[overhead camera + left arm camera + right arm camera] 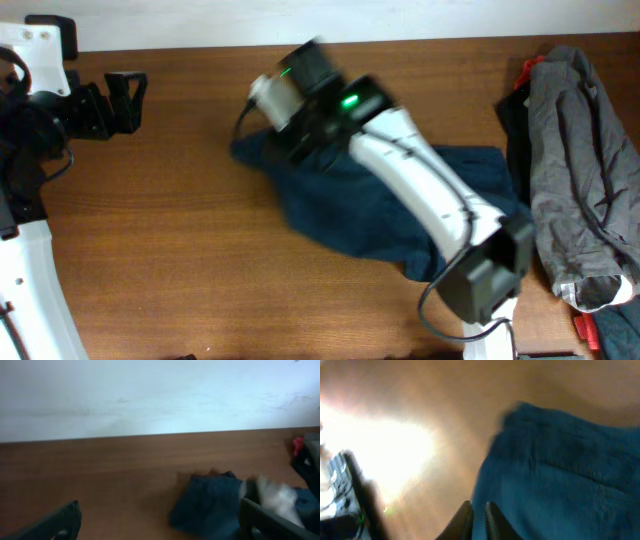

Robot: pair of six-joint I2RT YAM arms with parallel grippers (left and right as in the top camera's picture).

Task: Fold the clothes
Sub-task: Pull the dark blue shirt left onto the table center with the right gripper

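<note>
The dark navy shorts (350,210) lie crumpled on the wooden table, right of centre. They also show in the left wrist view (207,505) and the blurred right wrist view (560,475). My right arm reaches across them to their far left corner. There my right gripper (255,135) (479,512) is just starting to open, well above the fabric's left part. My left gripper (125,100) (162,527) is open and empty at the far left of the table, well apart from the shorts.
A grey garment (575,160) lies heaped at the right edge of the table, with red and black garments (522,80) beside and under it. A white wall (150,395) runs along the table's far edge.
</note>
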